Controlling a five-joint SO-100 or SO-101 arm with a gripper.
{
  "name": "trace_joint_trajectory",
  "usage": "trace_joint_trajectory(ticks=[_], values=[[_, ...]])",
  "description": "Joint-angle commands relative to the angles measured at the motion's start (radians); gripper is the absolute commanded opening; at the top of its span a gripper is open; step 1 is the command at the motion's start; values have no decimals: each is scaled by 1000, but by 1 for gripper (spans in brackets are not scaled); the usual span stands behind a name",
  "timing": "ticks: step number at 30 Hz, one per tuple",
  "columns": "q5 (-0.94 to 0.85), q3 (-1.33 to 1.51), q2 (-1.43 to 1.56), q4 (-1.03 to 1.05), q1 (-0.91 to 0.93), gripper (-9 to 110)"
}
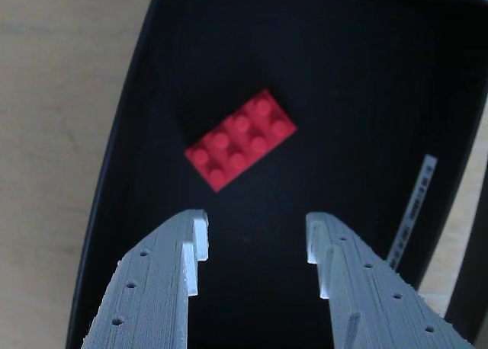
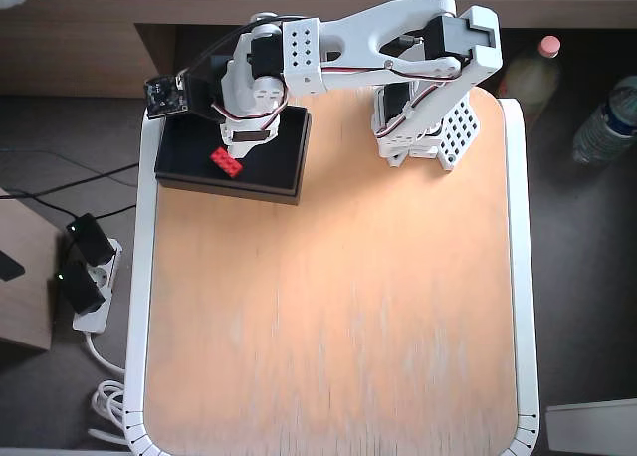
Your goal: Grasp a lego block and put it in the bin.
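Note:
The red lego block [image 1: 241, 138] lies flat, studs up, on the dark floor of the black bin [image 1: 114, 136]. In the wrist view my gripper [image 1: 255, 238] hangs just above the bin, open, with both grey fingers apart and nothing between them; the block lies beyond the fingertips, free of them. In the overhead view the lego block [image 2: 225, 162] rests inside the bin [image 2: 269, 172] at the table's far left corner, and my gripper [image 2: 245, 137] hovers over it, its fingers mostly hidden by the arm.
A pale strip [image 1: 412, 209] runs along the bin's right wall. The arm's white base [image 2: 423, 127] stands right of the bin. Bottles [image 2: 532, 68] sit off the table at the upper right. A power strip [image 2: 85, 277] lies on the floor to the left.

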Motion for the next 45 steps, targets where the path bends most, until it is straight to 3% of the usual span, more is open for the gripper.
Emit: trace_joint_trajectory(ticks=[1, 13, 17, 29, 38, 45], values=[[-25, -21, 117, -28, -25, 14], [-141, -21, 322, -28, -267, 13], [-160, -21, 365, -28, -391, 5], [-233, -20, 479, -28, -733, 0], [-221, -6, 555, -26, -997, 0], [-190, 167, 692, -26, -1173, 0]])
